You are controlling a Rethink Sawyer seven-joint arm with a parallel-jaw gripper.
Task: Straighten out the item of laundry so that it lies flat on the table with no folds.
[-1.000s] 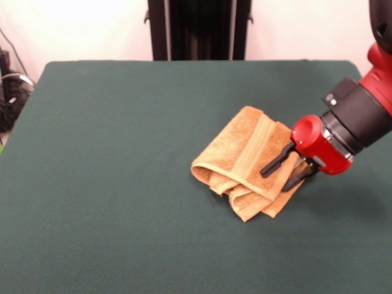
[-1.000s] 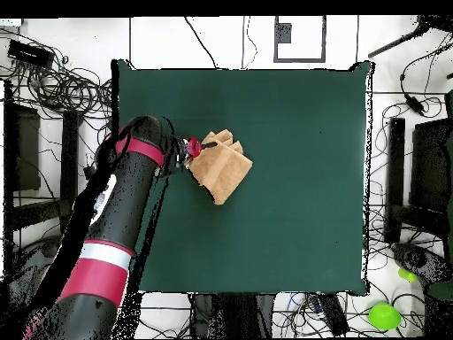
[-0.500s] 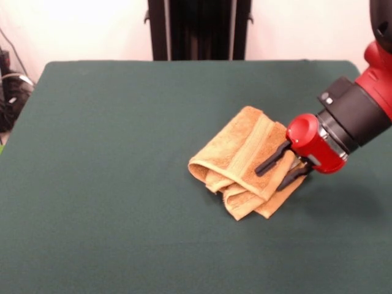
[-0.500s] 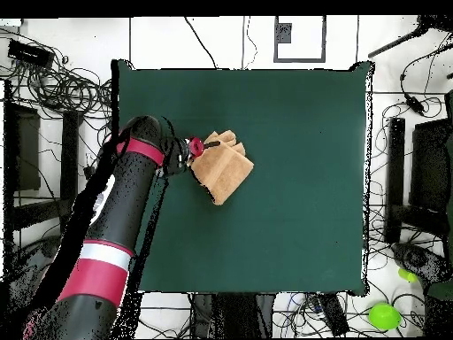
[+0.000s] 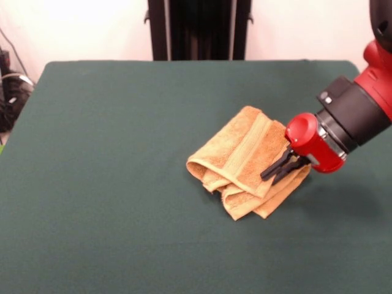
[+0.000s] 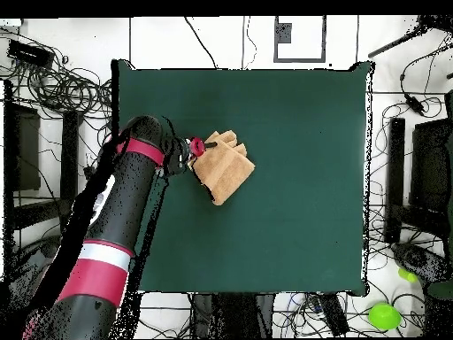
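Orange-tan hand towel (image 5: 245,164) lies bunched in several folds on green felt table (image 5: 110,184), right of centre in front view; paler woven band runs across top layer; gripper (image 5: 274,173) — black fingers pinched together — clamps towel's right edge, angled in low from the right.

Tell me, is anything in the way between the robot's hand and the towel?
No, nothing is in the way. The hand is already pinched shut on the right side of the folded towel. The green table around the towel is bare too, so nothing visible blocks spreading it flat.
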